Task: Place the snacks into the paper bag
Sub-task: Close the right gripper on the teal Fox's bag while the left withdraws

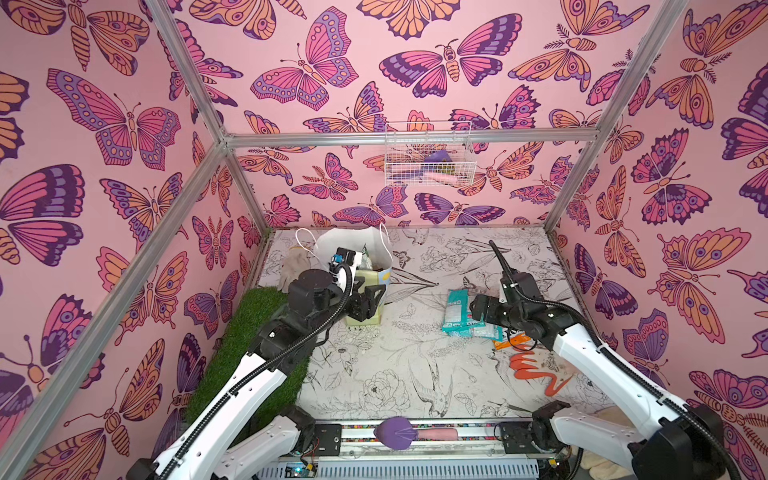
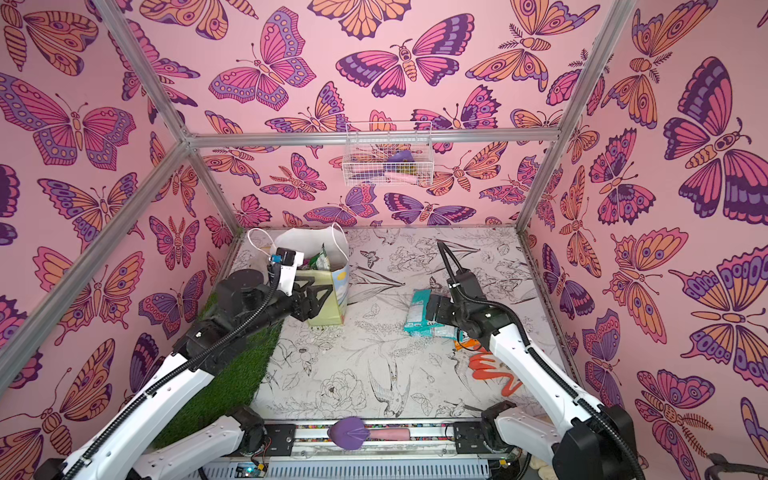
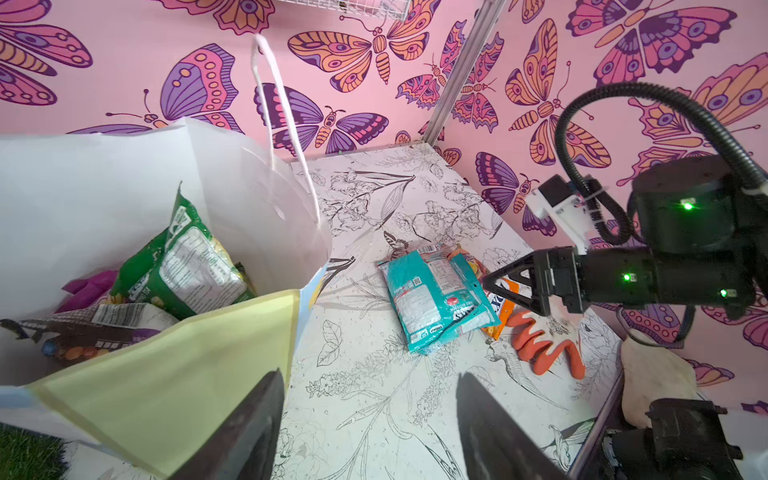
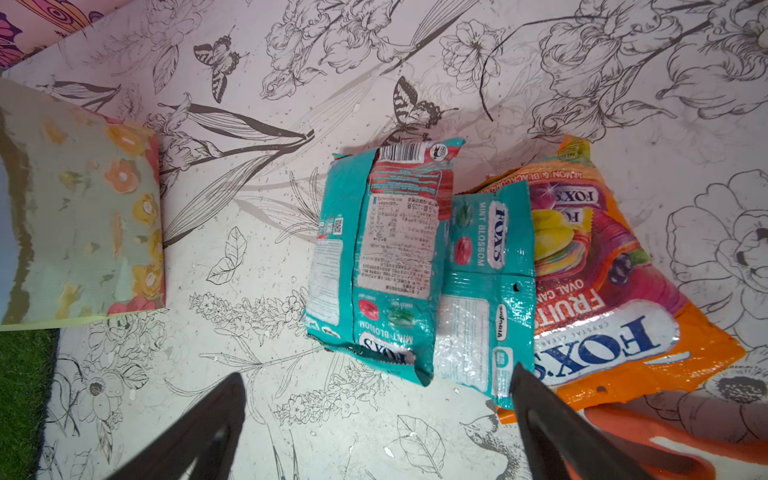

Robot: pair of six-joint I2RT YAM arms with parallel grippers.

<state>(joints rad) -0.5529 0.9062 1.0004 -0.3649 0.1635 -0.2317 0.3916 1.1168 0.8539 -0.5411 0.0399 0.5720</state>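
Seeing an orange glove lying nearest on the bench. Holding the right hand spread wide and empty above teal packets overlapping the orange Fox's bag. Farther back, holding the left hand released and empty just beside the paper bag, with a green packet and M&M's inside.

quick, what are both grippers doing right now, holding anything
left gripper: open, empty, beside the paper bag
right gripper: open, empty, over the teal packets
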